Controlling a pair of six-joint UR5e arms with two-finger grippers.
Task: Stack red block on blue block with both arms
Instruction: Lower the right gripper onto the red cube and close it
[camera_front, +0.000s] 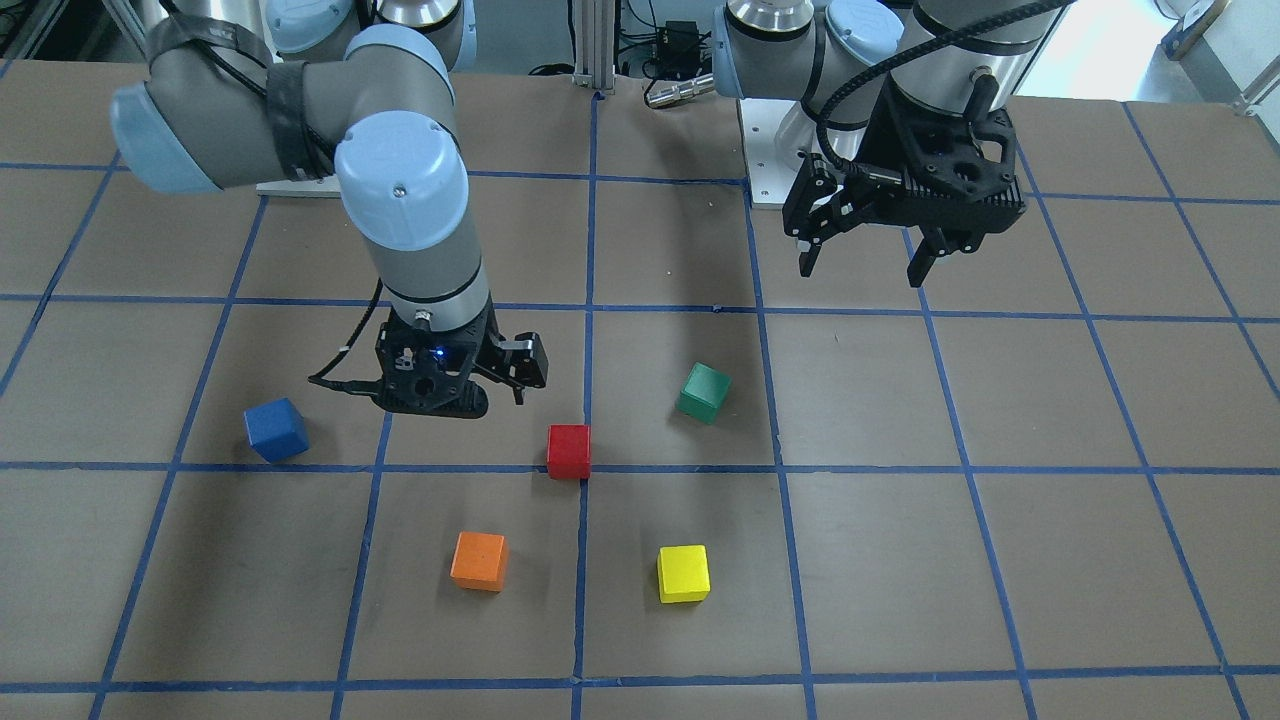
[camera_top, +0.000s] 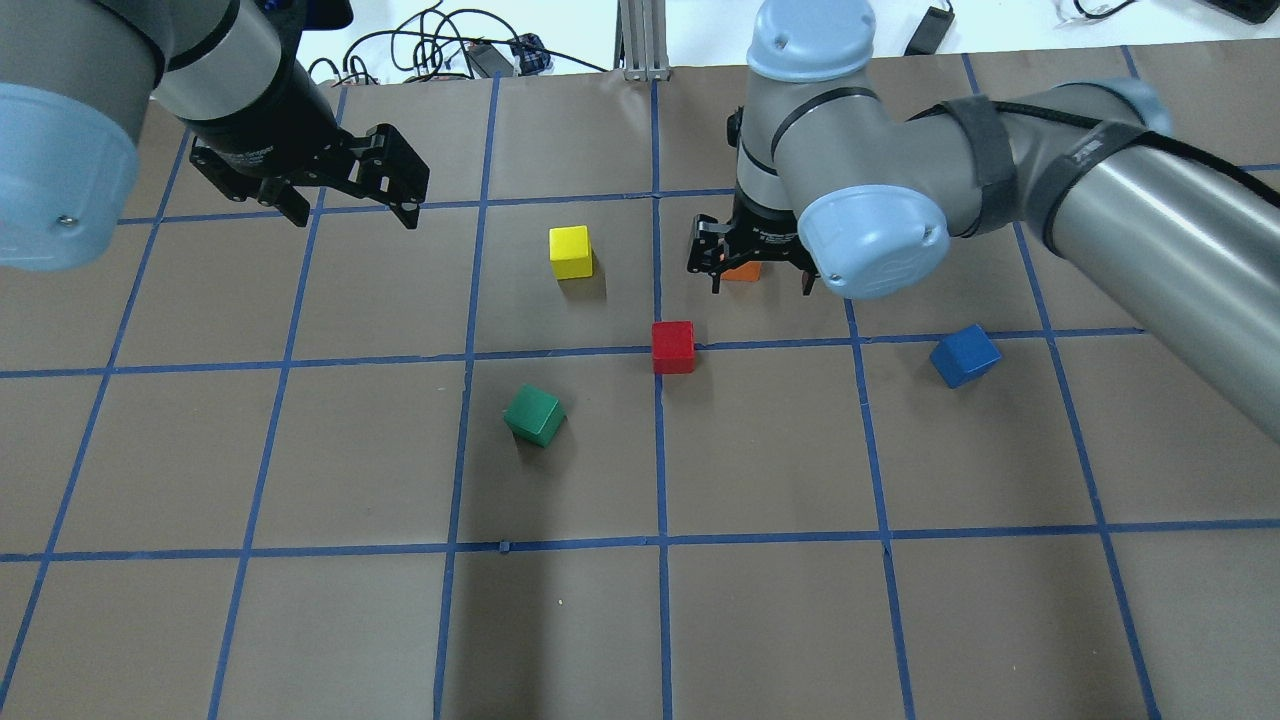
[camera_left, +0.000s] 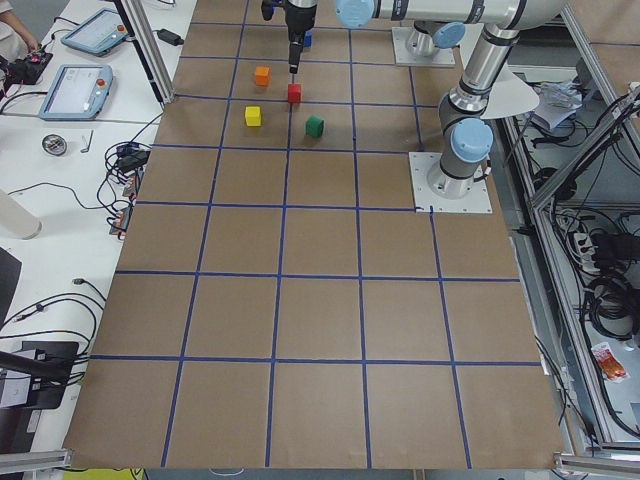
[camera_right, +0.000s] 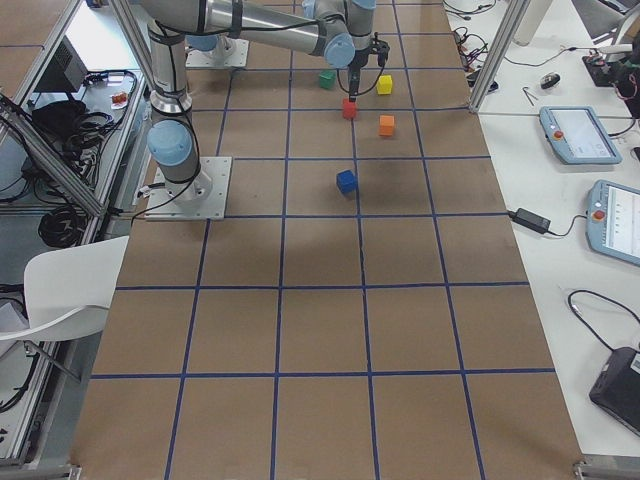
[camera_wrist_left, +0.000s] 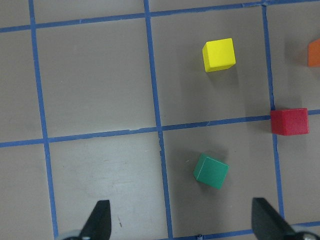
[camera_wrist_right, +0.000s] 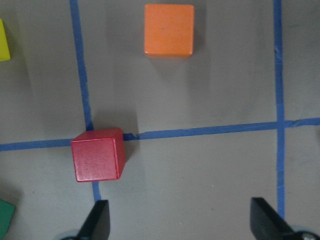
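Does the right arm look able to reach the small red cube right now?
Probably yes. The right end effector hangs open close by the small matte red cube, which stands alone, with nothing between them.

1. Overhead view looks down on the table; front view faces it from the opposite edge.
2. Distant side views look along it from either end.
3. Close wrist cameras look straight down; both show the red block.
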